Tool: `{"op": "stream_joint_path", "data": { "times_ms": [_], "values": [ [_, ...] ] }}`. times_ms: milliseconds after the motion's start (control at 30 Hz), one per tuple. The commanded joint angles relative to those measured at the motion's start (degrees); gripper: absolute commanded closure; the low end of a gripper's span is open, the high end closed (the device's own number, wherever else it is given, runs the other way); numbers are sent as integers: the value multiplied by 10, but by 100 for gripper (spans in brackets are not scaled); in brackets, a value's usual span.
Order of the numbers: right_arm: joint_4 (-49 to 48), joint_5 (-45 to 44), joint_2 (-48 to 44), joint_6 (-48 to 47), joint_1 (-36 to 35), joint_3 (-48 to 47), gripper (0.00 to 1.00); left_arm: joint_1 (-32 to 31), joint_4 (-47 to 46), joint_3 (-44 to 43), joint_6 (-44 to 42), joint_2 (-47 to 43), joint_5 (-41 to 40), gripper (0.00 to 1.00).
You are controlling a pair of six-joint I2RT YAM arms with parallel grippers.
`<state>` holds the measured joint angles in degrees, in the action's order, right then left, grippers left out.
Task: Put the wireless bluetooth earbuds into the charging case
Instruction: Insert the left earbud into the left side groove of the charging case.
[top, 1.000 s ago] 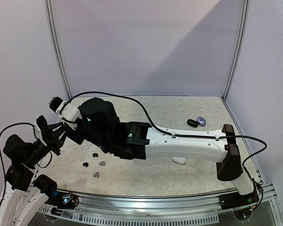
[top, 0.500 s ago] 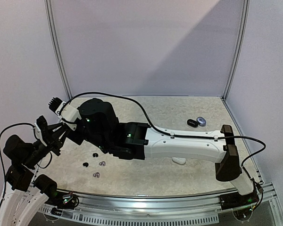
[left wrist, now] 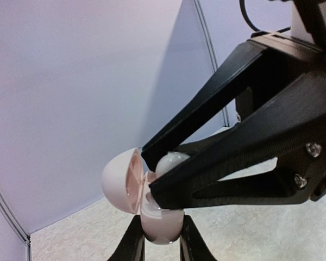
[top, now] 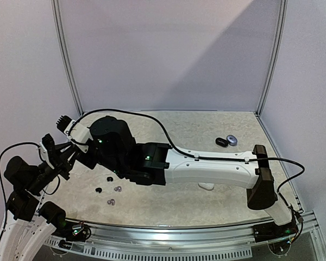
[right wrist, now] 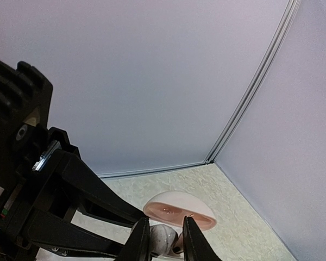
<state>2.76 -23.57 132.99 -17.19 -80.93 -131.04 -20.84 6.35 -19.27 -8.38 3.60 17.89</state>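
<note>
My left gripper is shut on the base of a pinkish-white charging case, held upright in the air with its lid hinged open to the left. My right gripper is opening around a white earbud at the mouth of the case, under the open lid. The earbud also shows in the left wrist view, between the right gripper's black fingers. In the top view the two grippers meet at the far left and hide the case. Several small earbuds lie on the table below.
A black case and a lavender case sit at the back right. A white object lies beside the right arm, which stretches across the table. Wall panels close in the back and both sides.
The right arm has shifted slightly to the left, but its gripper has stayed at the case. The left arm has stayed where it was.
</note>
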Motion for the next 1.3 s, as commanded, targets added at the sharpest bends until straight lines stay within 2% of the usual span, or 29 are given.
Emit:
{"op": "stream_joint_path", "data": {
  "times_ms": [0, 400, 567, 767, 1000, 1267],
  "values": [
    [12, -4, 20, 0, 2, -11, 78, -3, -19, 1, 2, -6, 3, 100],
    [16, -5, 37, -3, 2, -29, 75, -3, -25, 3, 12, -6, 6, 100],
    [19, -4, 37, -5, 2, -31, 70, -3, -30, 4, 25, -5, 0, 100],
    [16, -4, 38, -9, 3, -34, 72, -3, -35, 4, 40, -4, 16, 100],
    [20, 0, 45, -13, 3, -53, 71, -3, -77, 12, 77, -1, 101, 100],
    [27, 2, 46, -8, 3, -55, 67, -3, -85, 13, 99, 1, 101, 100]
  ]
}}
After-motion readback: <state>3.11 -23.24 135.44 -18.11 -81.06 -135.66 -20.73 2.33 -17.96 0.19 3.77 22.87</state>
